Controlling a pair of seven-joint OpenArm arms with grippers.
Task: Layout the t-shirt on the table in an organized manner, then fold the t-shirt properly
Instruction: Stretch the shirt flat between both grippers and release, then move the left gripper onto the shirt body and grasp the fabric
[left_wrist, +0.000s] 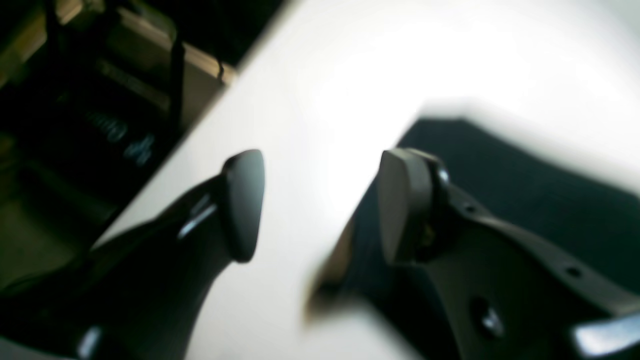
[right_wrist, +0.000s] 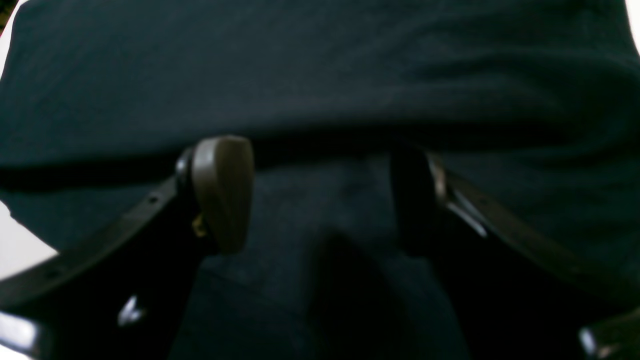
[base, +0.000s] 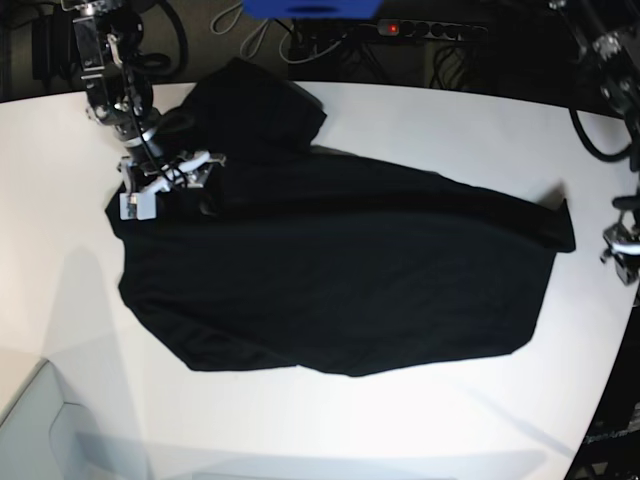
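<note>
— White surface (base: 330, 420) fills most of what we see from the base view, curved along its far edge, with dark cables and a power strip (base: 430, 28) behind it.

— And the t-shirt (base: 340, 270)? Where do we find it?

— We see it lying across the middle of the surface, black and matte, spread wide but skewed. One part is bunched toward the far left corner, and a narrow end reaches out to the right, close to the surface's edge. Its lower hem curves unevenly, with creases running across the body.

— What about the right gripper (base: 165, 175)?

— We see it on the left of the base view, down at the shirt's upper left part. In its wrist view the jaws stand wide apart over dark cloth, with a raised fold of the t-shirt (right_wrist: 320, 75) just beyond them. Nothing is pinched between them.

— And the left gripper (base: 622, 245)?

— We find it at the right edge, just beside the shirt's narrow end and apart from it. Its wrist view is blurred, yet we can make out parted jaws with bare white surface (left_wrist: 350, 75) between them and the black cloth (left_wrist: 525, 175) off to one side. They are released, grasping nothing.
</note>
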